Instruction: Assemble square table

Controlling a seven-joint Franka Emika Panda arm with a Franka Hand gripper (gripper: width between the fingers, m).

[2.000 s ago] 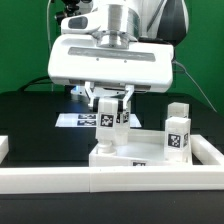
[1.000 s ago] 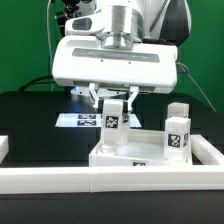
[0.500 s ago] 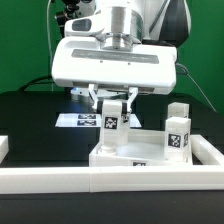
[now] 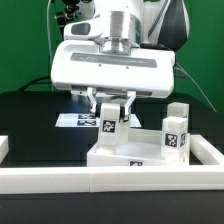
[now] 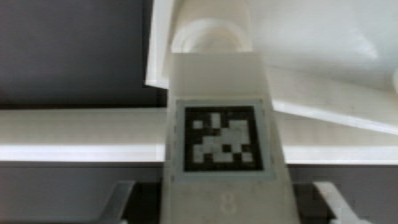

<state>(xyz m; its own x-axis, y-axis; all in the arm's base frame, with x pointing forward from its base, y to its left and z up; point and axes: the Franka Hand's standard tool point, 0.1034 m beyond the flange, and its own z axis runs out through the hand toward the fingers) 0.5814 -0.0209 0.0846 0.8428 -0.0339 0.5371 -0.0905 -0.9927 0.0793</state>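
My tool [image 4: 110, 108] is clenched on a leg [image 4: 109, 123] held upright, its long axis vertical, directly above the square slab [image 4: 130, 156].

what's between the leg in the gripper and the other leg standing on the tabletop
Bare white tabletop separates the gripped leg from the standing leg, per the exterior view.

White leg [image 4: 111, 122] bears a black-and-white square tag; the white slab [image 4: 135, 155] and second white leg [image 4: 177, 131] at three o'clock likewise. Surface [image 4: 30, 115] black; backdrop [image 4: 25, 40] green.
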